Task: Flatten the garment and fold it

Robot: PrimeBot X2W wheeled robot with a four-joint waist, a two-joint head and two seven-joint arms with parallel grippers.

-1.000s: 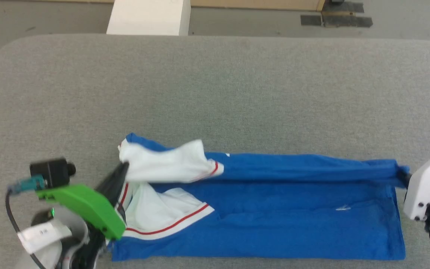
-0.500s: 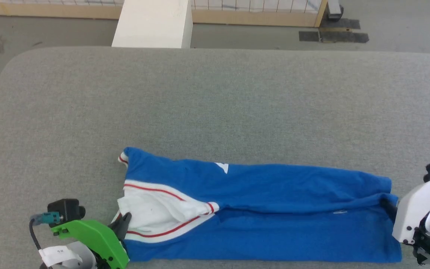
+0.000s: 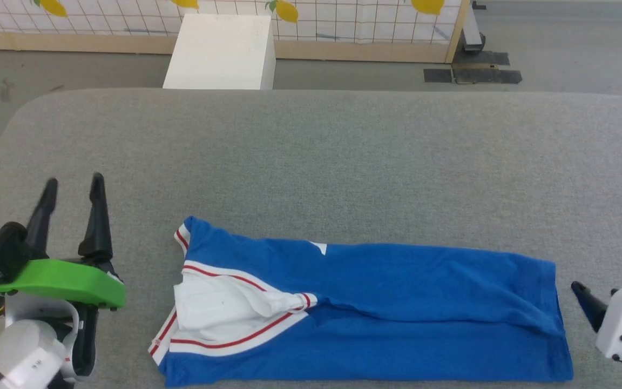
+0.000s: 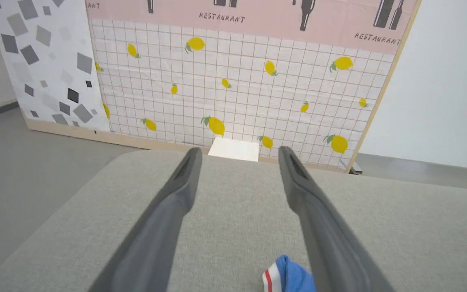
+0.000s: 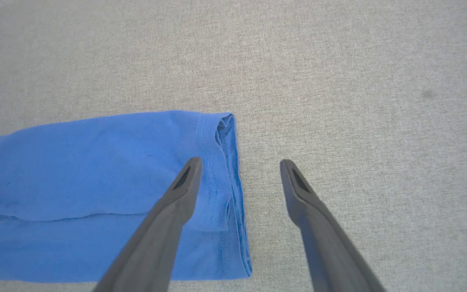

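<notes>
2 pairs spread (holding nothing): left fingers (image 3: 96, 216), right fingers (image 5: 176, 196); garment (image 3: 397, 292) lies folded between.

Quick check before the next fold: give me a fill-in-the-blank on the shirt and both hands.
The shirt is mostly ____ in colour.
Its white sleeve lies nearest the ____ hand.
The left hand and right hand are both ____, holding nothing.
The shirt rests on a ____ fabric-covered table.
Answers: blue; left; open; grey.

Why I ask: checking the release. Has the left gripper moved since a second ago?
Yes. Judged against the white rectangular box, the left gripper has moved left, off the royal-blue jersey T-shirt; its fingers stand open.
</notes>
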